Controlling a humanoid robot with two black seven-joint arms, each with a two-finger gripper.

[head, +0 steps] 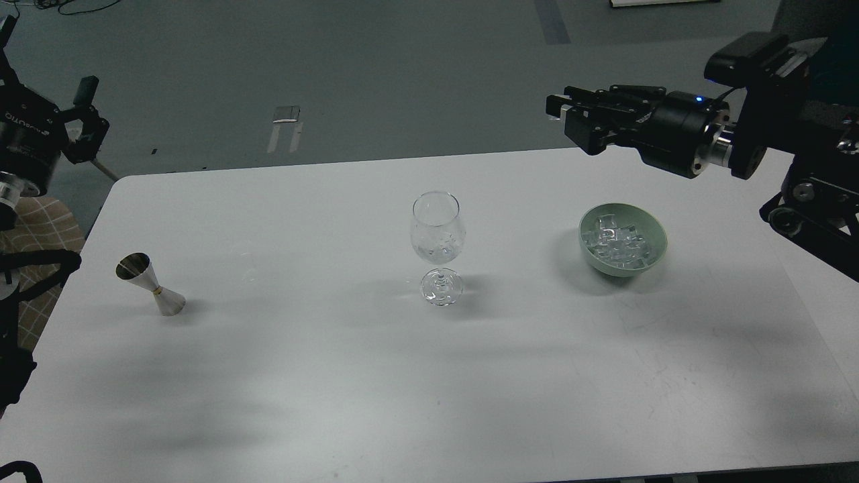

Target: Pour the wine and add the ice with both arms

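The right arm comes in from the upper right edge and lies nearly level, its gripper pointing left, fingers lying close together with an ice cube between them. The left arm stands at the left edge, raised; its gripper is dark and small, its state unclear.

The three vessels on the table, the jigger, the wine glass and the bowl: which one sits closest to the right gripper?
The green bowl holding the ice; it sits just below the right gripper, unlike the others.
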